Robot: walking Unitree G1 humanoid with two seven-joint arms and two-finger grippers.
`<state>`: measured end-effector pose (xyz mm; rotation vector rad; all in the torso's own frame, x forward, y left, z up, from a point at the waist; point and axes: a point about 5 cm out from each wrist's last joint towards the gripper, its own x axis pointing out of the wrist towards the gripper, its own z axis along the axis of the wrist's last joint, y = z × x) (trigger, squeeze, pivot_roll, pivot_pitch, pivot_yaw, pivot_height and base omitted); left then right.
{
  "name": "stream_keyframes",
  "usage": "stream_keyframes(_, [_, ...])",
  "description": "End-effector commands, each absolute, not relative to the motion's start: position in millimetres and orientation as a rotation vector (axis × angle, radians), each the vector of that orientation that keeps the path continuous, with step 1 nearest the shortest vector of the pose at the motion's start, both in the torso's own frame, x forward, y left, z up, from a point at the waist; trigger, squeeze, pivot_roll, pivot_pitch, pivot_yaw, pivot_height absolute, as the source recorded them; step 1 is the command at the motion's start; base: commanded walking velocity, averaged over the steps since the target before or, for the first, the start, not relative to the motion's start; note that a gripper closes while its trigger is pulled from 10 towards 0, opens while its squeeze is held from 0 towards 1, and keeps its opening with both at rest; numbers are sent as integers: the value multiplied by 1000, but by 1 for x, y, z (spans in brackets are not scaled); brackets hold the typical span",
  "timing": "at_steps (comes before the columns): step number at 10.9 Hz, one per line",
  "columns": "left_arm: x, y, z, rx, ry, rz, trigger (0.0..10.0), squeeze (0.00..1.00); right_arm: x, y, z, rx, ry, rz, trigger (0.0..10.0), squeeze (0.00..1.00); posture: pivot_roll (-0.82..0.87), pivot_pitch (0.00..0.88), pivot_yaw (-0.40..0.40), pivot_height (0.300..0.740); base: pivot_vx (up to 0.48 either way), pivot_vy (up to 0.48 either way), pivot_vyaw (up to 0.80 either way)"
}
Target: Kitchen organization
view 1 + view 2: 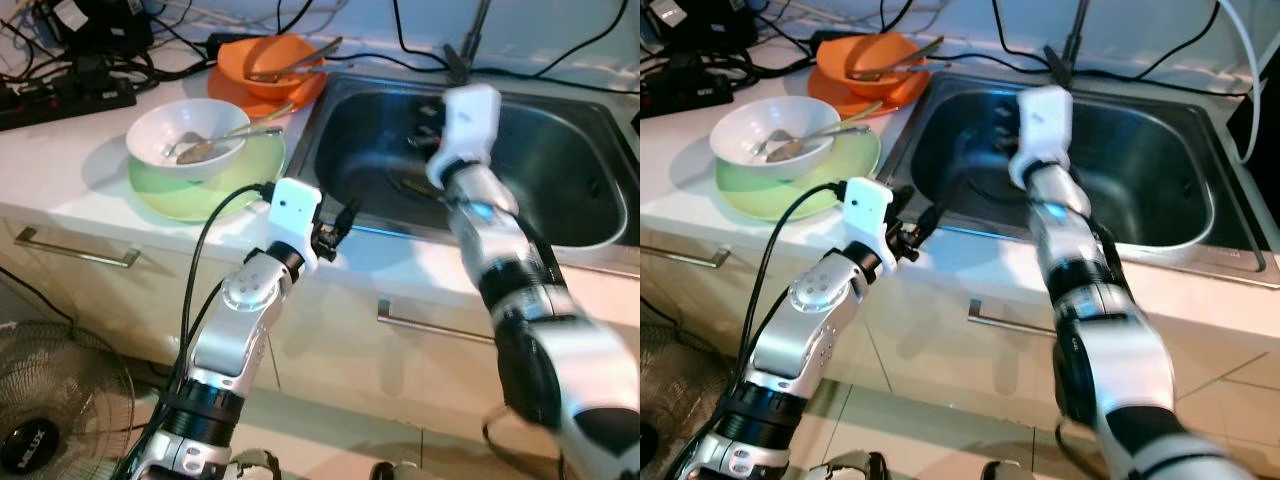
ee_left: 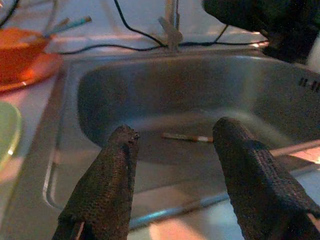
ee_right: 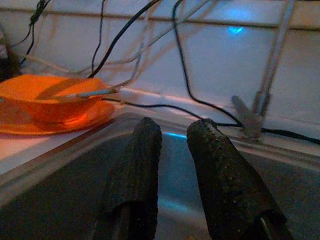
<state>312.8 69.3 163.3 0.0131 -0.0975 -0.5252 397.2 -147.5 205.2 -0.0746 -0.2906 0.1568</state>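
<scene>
A white bowl [image 1: 160,128] with a spoon [image 1: 205,148] in it stands on a green plate [image 1: 250,172] on the white counter. Behind it an orange bowl [image 1: 272,62] holding utensils rests on an orange plate [image 1: 238,92]. The steel sink [image 1: 372,140] lies to the right, with a thin stick-like utensil [image 2: 187,137] on its bottom. My left gripper [image 1: 338,222] hovers open and empty at the sink's front left corner, pointing into the basin. My right gripper [image 1: 425,125] hangs over the sink's back, its fingers [image 3: 142,150] a narrow gap apart with nothing between them.
A faucet [image 1: 470,40] rises behind the sink among black cables. A power strip [image 1: 60,100] lies at the counter's back left. Drawer handles [image 1: 75,250] run below the counter edge, and a floor fan [image 1: 50,400] stands at lower left.
</scene>
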Motion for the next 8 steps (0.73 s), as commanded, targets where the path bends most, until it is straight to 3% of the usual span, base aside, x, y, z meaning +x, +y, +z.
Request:
stream_keyframes(1, [313,74,160,19,-102,-492,10000,0,391,-159,213,-72,-368,145,10000,0,59,49,-4,740,0,0,0])
stream_keyframes(4, [312,75,154,36,-102,-493,10000,0,363,-176,192,-135,-390,198,10000,0,44,53,-5,740,0,0,0])
stream_keyframes(8, [313,80,162,45,-181,-444,10000,0,335,-146,185,-47,-417,297,10000,0,31,78,-3,740,0,0,0])
